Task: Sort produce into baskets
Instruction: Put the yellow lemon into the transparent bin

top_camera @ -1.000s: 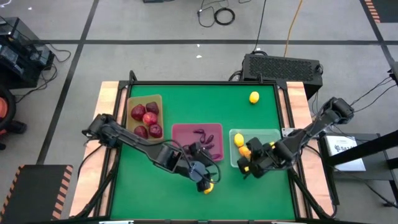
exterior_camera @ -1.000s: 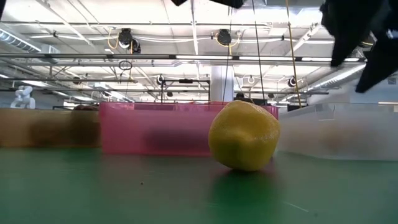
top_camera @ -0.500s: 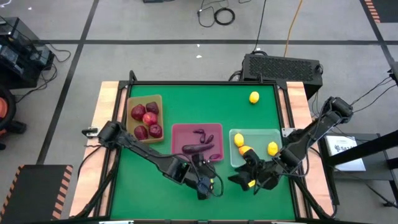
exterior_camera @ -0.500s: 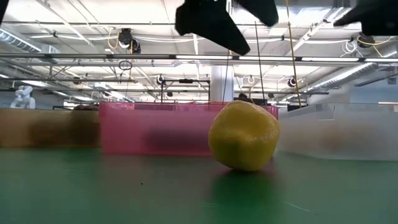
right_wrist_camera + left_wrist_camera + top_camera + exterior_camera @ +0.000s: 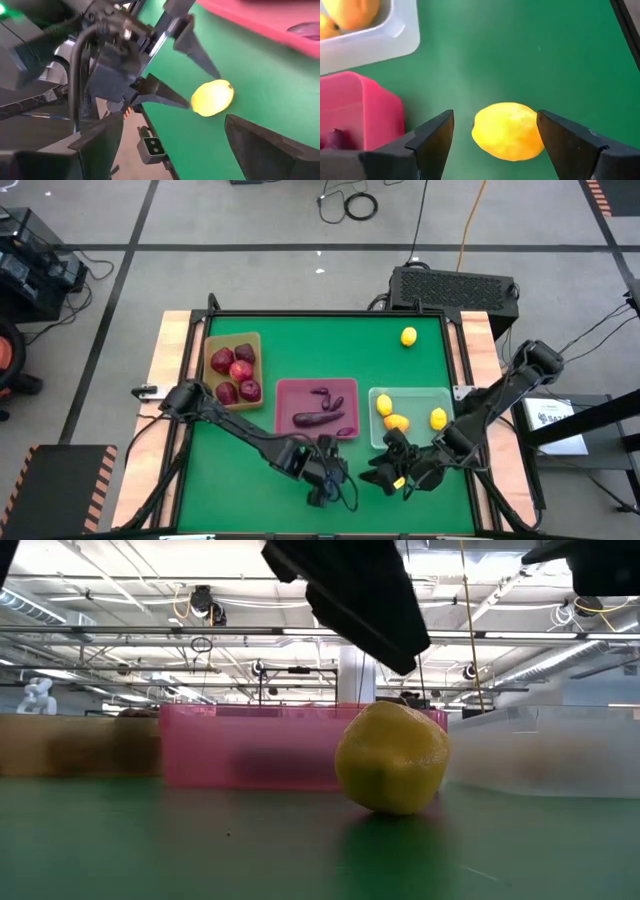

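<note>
Now lowered over the lemon (image 5: 508, 131): left gripper (image 5: 495, 142), fingers (image 5: 431, 137) spread either side, not yet touching. Beside it, right gripper (image 5: 170, 145), likewise spread and empty. Fruit loose on green bench (image 5: 300, 350) near pink tray (image 5: 316, 409), short of clear tray (image 5: 412, 416); probably grasp next.

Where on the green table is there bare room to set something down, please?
The widest bare stretch of the green table lies behind the pink tray, between the tan tray and the lone lemon. The front is crowded: the left pincer and the right pincer meet there.
</note>
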{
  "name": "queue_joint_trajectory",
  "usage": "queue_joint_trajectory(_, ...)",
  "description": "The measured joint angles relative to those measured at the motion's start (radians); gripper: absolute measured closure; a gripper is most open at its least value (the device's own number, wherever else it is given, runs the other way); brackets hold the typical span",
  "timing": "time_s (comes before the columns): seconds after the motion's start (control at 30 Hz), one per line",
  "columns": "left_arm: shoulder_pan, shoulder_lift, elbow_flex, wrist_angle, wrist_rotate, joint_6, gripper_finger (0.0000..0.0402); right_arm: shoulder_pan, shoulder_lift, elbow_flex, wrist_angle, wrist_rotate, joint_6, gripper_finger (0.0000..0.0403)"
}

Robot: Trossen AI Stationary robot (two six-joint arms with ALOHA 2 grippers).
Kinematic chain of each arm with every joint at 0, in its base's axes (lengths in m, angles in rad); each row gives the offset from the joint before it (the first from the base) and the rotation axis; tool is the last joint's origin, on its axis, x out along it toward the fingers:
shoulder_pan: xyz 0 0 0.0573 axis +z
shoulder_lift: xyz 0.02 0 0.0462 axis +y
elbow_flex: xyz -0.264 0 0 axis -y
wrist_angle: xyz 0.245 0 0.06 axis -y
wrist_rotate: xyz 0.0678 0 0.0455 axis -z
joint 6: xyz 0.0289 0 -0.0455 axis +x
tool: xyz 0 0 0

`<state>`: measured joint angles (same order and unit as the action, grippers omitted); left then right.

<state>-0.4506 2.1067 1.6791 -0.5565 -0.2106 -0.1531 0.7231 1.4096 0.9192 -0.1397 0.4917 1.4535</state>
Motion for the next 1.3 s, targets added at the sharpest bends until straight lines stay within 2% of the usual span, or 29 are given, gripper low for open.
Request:
queue_joint_trajectory(0.3, 0.017, 0.001, 0.000, -0.015, 0.105, -0.101, 0.0110, -0.001, 0.108, 0.000, 0.128, -0.079, 0.008, 0.0064)
queue_joint_trajectory(0.5, 0.028, 0.002, 0.000, -0.042, 0.104, -0.346, 0.0110, -0.001, 0.125, 0.000, 0.149, -0.084, 0.006, 0.0064)
queue_joint_trajectory(0.7, 0.020, -0.010, 0.001, -0.118, 0.097, -0.390, 0.0110, -0.002, 0.124, 0.000, 0.179, -0.128, -0.099, 0.0064)
queue_joint_trajectory(0.77, 0.014, -0.034, 0.006, -0.178, 0.064, -0.389, 0.0110, -0.003, 0.127, 0.000, 0.178, -0.144, -0.186, 0.0064)
queue_joint_trajectory(0.87, -0.005, -0.084, 0.010, -0.292, -0.019, -0.387, 0.0110, -0.031, 0.127, 0.000, 0.224, -0.209, -0.407, 0.0064)
queue_joint_trajectory(1.03, -0.045, -0.154, 0.009, -0.504, -0.184, -0.364, 0.0110, -0.093, 0.126, 0.006, 0.348, -0.233, -0.870, 0.0064)
queue_joint_trajectory(1.13, -0.062, -0.203, -0.009, -0.592, -0.238, -0.365, 0.0110, -0.133, 0.126, 0.022, 0.348, -0.235, -1.124, 0.0064)
queue_joint_trajectory(1.2, -0.069, -0.247, -0.053, -0.637, -0.240, -0.365, 0.0110, -0.162, 0.126, 0.029, 0.346, -0.240, -1.199, 0.0064)
queue_joint_trajectory(1.3, -0.070, -0.354, -0.165, -0.628, -0.239, -0.389, 0.0110, -0.204, 0.126, 0.032, 0.336, -0.307, -1.242, 0.0064)
